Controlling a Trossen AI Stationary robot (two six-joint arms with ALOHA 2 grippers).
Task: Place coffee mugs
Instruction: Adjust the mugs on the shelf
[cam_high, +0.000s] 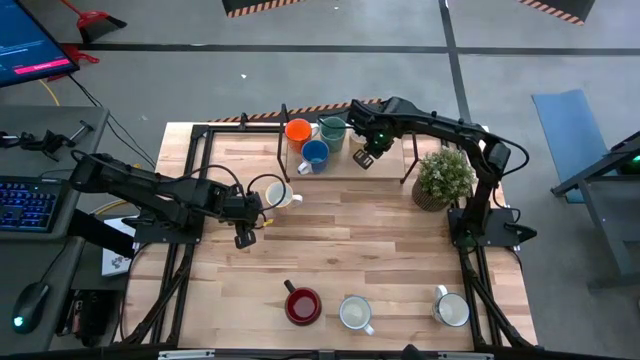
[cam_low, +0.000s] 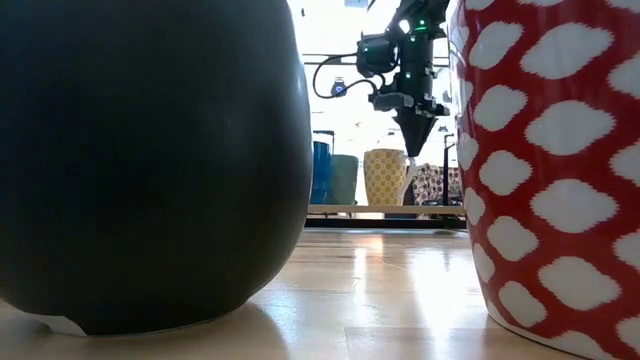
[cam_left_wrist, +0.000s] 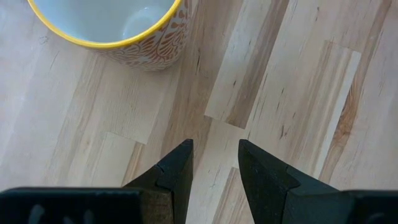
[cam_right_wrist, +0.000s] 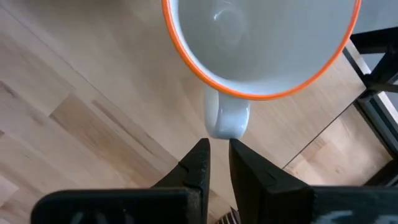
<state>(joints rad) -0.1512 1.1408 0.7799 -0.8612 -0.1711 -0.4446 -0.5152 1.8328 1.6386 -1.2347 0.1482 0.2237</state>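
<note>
The bushy green potted plant (cam_high: 444, 176) stands at the far right of the pale wooden tabletop (cam_high: 380, 250) and serves as the marker here. Well to its left, on a low raised board at the far edge, sit three mugs close together: an orange ceramic mug (cam_high: 298, 131), a blue ceramic mug (cam_high: 314, 154) just in front of it, and a teal-green ceramic mug (cam_high: 332, 130) beside the orange one, nearer the plant; the right end effector (cam_high: 365, 157) hangs between that cluster and the plant, its fingers (cam_right_wrist: 198, 167) nearly together with only a thin gap, clamped on a mug handle; its wrist view shows a white-lined, orange-rimmed mug (cam_right_wrist: 261, 46) with a white handle held between the fingertips. Farther left of the plant, out on the open boards, stands a cream mug with a yellow rim and an orange-patterned outside (cam_high: 275, 194); the left end effector (cam_high: 246, 235) hovers just beside it on the near-left, fingers (cam_left_wrist: 176, 171) apart and empty. Along the near edge, well in front of the plant, stand a dark red mug (cam_high: 303, 305), a white mug (cam_high: 355, 313) and a greyish-white mug (cam_high: 452, 309) in a row.
</note>
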